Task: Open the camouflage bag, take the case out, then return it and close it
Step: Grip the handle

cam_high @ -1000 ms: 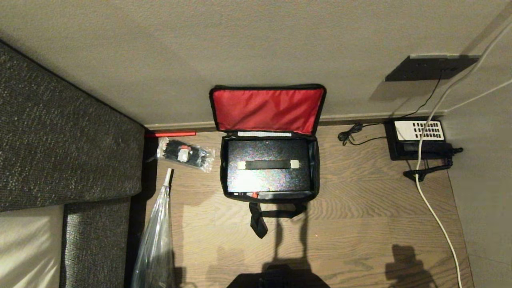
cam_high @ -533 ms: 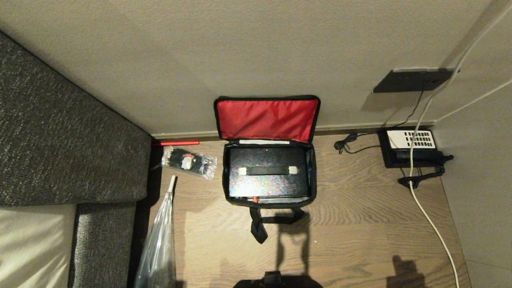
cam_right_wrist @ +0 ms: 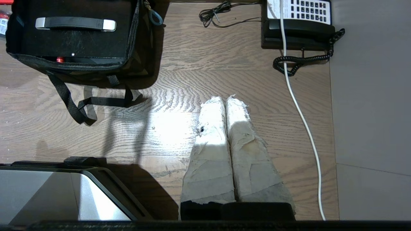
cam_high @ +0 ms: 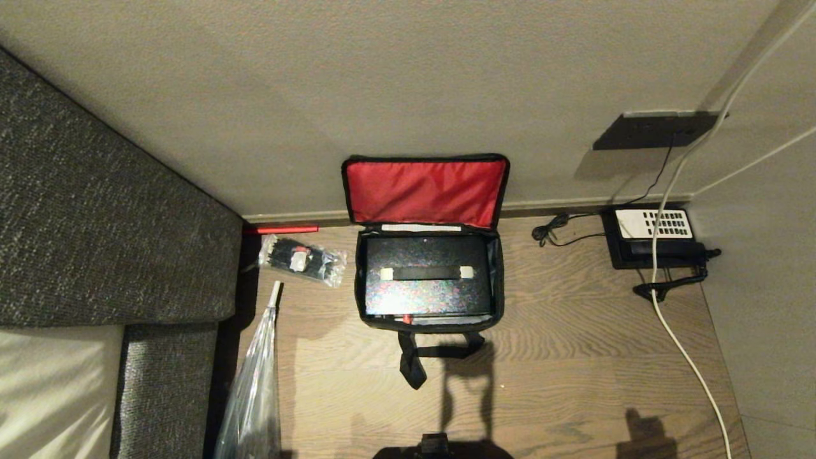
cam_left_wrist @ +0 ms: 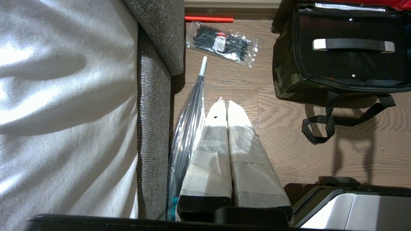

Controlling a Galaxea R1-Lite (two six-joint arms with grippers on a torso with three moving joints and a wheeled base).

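The bag, a boxy soft shape with black webbing straps, stands on the wood-grain floor against the wall, its red-lined lid flipped up and back. The case, a flat black rectangle with a black handle on silvery ends, lies inside and nearly fills it. The left gripper hangs over the floor beside a clear plastic sleeve, the right gripper over bare boards near a white cable, both with tape-wrapped fingers pressed together on nothing.
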